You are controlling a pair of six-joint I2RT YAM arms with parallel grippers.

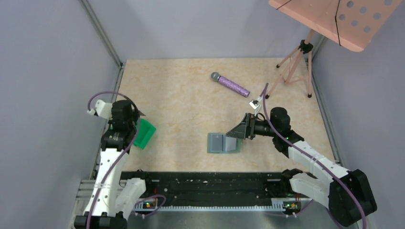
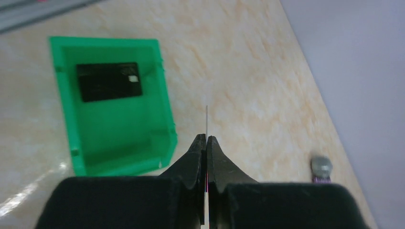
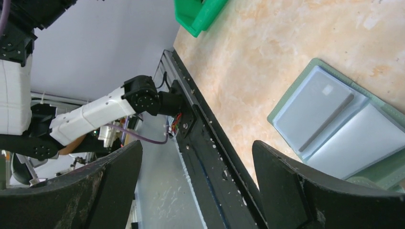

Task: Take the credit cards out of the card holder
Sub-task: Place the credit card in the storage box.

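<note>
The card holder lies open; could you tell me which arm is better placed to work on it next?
Right: the right end effector is open close by the card holder, while the left end effector is shut, seemingly on a card, far off by the green bin.

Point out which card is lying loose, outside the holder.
The black card, lying flat in the green bin. The greyish card sits tucked in a pale panel of the card holder.
</note>
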